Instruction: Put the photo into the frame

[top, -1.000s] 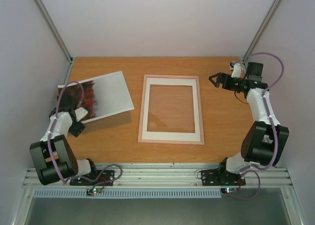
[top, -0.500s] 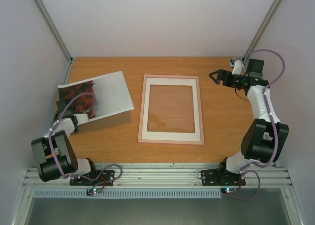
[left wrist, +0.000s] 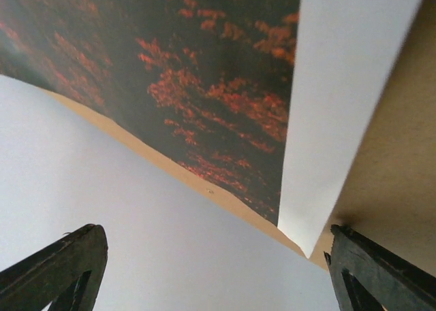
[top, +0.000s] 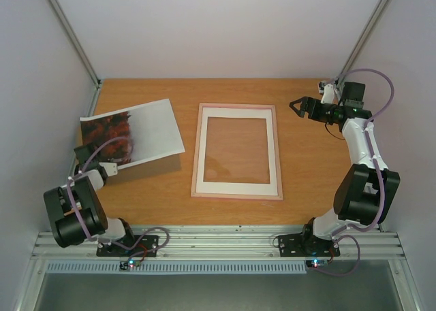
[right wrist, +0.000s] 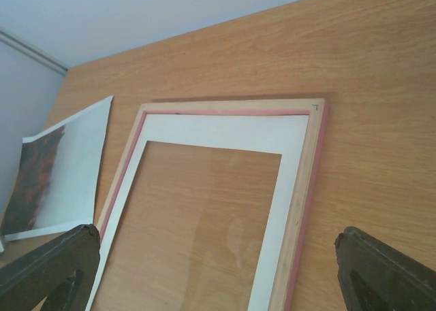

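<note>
The photo (top: 139, 131) lies askew on the left of the table, with its dark red trees toward the left wall and its pale sky toward the middle. In the left wrist view the photo (left wrist: 204, 86) fills the top, its near corner slightly lifted off the wood. My left gripper (top: 82, 151) is open beside the photo's near-left corner and holds nothing. Its fingers (left wrist: 65, 267) frame the photo's corner and wall. The frame (top: 278, 154) lies flat at the centre, a white mat (top: 238, 113) inside it. My right gripper (top: 297, 107) hovers open at the frame's far right, empty, looking down on the frame (right wrist: 304, 182).
The left wall (top: 41, 120) runs close along the photo's left edge and my left arm. Bare wood (top: 306, 161) separates the frame from the right arm. The photo (right wrist: 65, 165) also shows far left in the right wrist view, and the mat (right wrist: 225, 124) lies within the frame's rim.
My left arm has drawn back toward the left wall, its gripper swinging from the photo's near edge to its near-left corner. The right arm shifted slightly. Photo and frame stayed put.
</note>
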Motion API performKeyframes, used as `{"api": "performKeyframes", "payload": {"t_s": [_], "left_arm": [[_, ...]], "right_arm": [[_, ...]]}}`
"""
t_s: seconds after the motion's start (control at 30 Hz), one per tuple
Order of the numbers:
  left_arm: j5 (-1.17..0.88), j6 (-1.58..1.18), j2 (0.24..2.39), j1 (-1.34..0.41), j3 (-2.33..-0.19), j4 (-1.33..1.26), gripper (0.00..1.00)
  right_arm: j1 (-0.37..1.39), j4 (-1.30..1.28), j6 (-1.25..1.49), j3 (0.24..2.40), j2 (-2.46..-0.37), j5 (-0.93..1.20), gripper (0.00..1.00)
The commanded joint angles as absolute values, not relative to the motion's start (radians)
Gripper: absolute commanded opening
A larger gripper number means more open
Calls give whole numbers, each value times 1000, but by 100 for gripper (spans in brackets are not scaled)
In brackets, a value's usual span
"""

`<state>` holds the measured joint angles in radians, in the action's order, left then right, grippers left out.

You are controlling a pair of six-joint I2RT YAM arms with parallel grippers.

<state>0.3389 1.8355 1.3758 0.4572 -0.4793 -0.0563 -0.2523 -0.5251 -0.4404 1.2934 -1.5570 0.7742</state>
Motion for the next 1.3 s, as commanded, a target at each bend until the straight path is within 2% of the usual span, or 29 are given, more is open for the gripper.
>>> {"api": "performKeyframes", "payload": {"t_s": [0.0, 0.1, 0.33, 0.57, 0.7, 0.73, 0.8, 0.97, 1.27], "left_arm": [[337, 1898, 1458, 486, -424, -225, 88], [318, 1906, 1498, 486, -412, -304, 85], [188, 1905, 1466, 486, -378, -331, 65], [130, 1875, 1429, 484, -432, -279, 28], [87, 1835, 1352, 484, -520, -88, 3], [74, 1813, 1327, 482, -548, -31, 1], [34, 1763, 1280, 480, -621, 134, 1], [-8, 1625, 1228, 447, -799, 347, 0], [-97, 1306, 1331, 340, -1282, 768, 0]], "right_arm": [[-252, -543, -449, 1316, -1543, 765, 94], [-252, -539, -439, 1319, -1548, 770, 94], [-252, -539, -434, 1321, -1547, 769, 93], [-252, -543, -429, 1321, -1552, 778, 93], [-251, -535, -430, 1322, -1554, 785, 93], [-252, -532, -431, 1322, -1556, 789, 93], [-252, -526, -430, 1322, -1557, 798, 93], [-249, -518, -434, 1333, -1563, 813, 93], [-229, -524, -463, 1371, -1587, 846, 93]]}}
